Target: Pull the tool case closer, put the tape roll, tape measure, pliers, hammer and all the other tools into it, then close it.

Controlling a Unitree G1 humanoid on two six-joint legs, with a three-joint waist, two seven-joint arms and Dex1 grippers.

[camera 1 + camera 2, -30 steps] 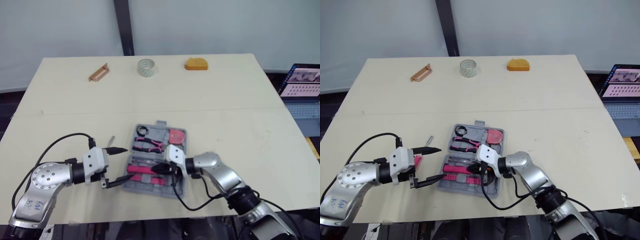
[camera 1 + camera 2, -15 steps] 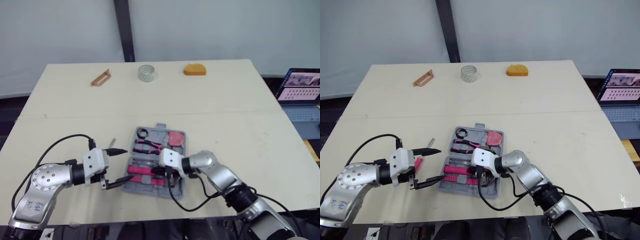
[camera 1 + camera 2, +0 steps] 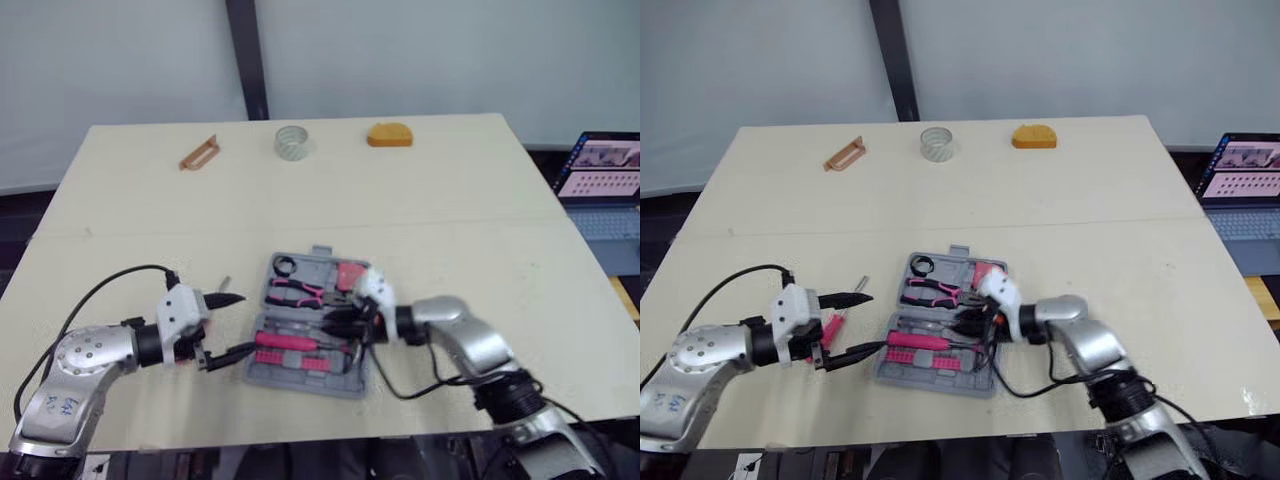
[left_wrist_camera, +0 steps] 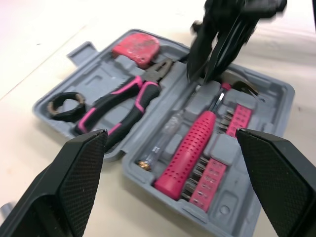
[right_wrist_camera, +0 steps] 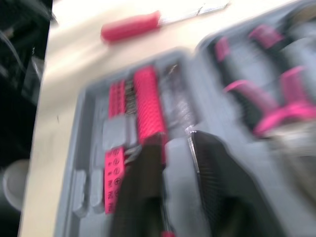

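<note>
Tool case: one
Pliers: one pair
Hammer: one
Tape measure: one
Clear tape roll: one
Black ring: one
Loose screwdriver: one
Orange block: one
Brown handle: one
Laptop: one

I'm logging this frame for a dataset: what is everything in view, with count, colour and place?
table: 1, pale beige, under everything
tool case: 1, grey, open, near middle of the table
pliers: 1, pink and black, case's far half
tape measure: 1, red, case's far right corner
black roll: 1, case's far left corner
hammer: 1, pink handle, case's near half
bit strips: 2, pink, beside the hammer
pink-handled tool: 1, on the table left of the case
tape roll: 1, clear, far edge
orange object: 1, far edge, right of the tape roll
brown handle-shaped piece: 1, far left
laptop: 1, open, beyond the right edge
left gripper: open, left of the case
right gripper: slightly open, over the case
</note>
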